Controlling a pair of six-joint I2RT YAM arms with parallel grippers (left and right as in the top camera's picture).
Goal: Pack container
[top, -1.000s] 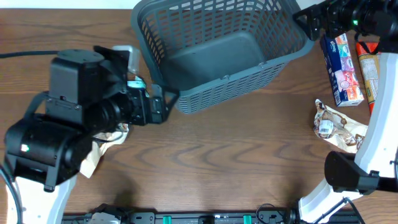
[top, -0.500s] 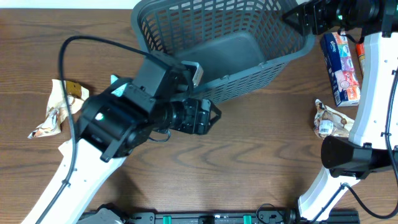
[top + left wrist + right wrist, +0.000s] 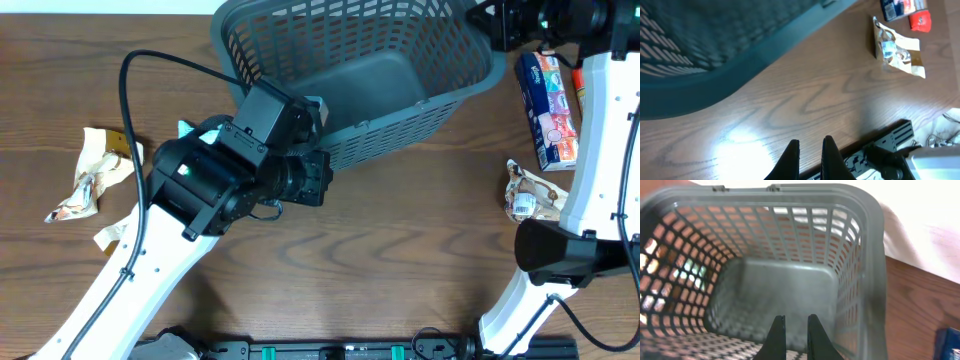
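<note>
So nothing's packed yet: I see the container (image 3: 400, 132) empty, a crumpled packet (image 3: 86, 180) out on the table (image 3: 400, 255), and my left gripper (image 3: 810, 150) and right gripper (image 3: 795, 330) closed on nothing.

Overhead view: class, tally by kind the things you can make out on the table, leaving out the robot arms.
Grey basket: 1
Crumpled tan packets: 2, one left, one right
Blue pack: 1
Red-orange item, partly behind the right arm: 1
Total: 5. Bits half hidden by the left arm are not counted.
</note>
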